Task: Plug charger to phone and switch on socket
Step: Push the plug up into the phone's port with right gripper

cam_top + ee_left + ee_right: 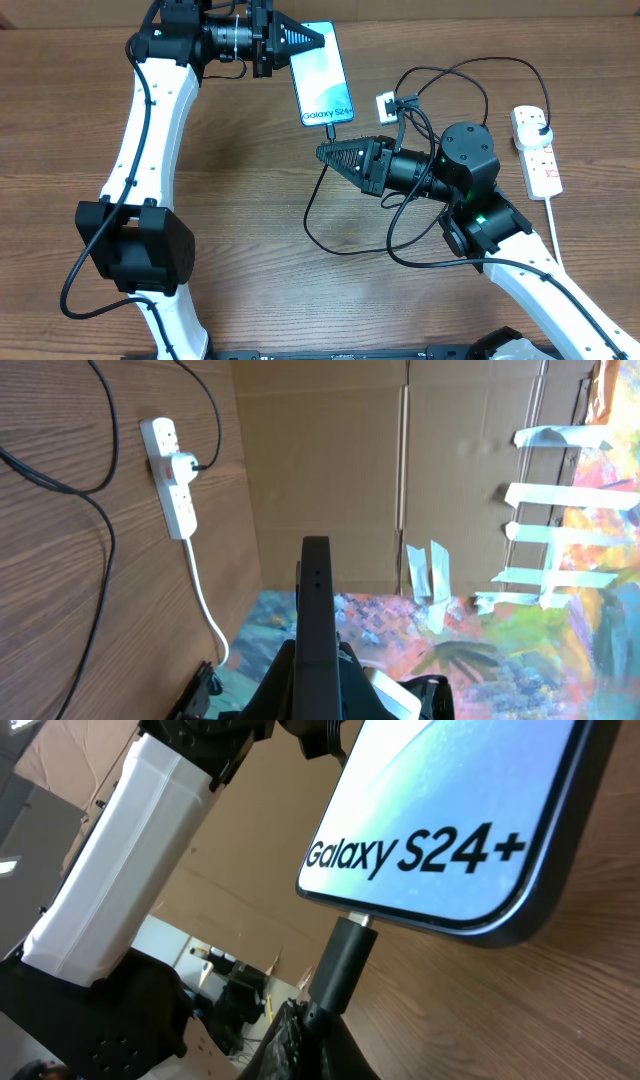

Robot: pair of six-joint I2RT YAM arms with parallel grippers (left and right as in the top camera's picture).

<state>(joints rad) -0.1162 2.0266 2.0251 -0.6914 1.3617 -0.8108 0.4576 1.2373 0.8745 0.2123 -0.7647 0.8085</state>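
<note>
- The phone [322,85] is held face up and slightly askew in the air above the table [250,210], its "Galaxy S24+" end toward the right arm.
- The left gripper [318,40] is closed on the phone. Its tip sits at the phone's far end.
- The right gripper [322,152] is closed on the charger [306,218] at its connector end, just off the phone's near edge.
- The black cable runs in loose loops across the wood around the right arm, which crowds that side. Bare wood lies between the two arms.
- The socket [538,155] lies near the right edge, well apart from the phone, with a white plug seated in it. Its white cord [553,230] trails toward the front.
- Only the right wrist view shows the fit: the charger's connector [345,960] meets the phone's bottom edge [450,820], rising from the closed fingertips [300,1025].
- The left wrist view shows the socket [175,490] side-on with its plug, and its own gripper [316,550] with fingers closed. The phone is hard to make out there.
</note>
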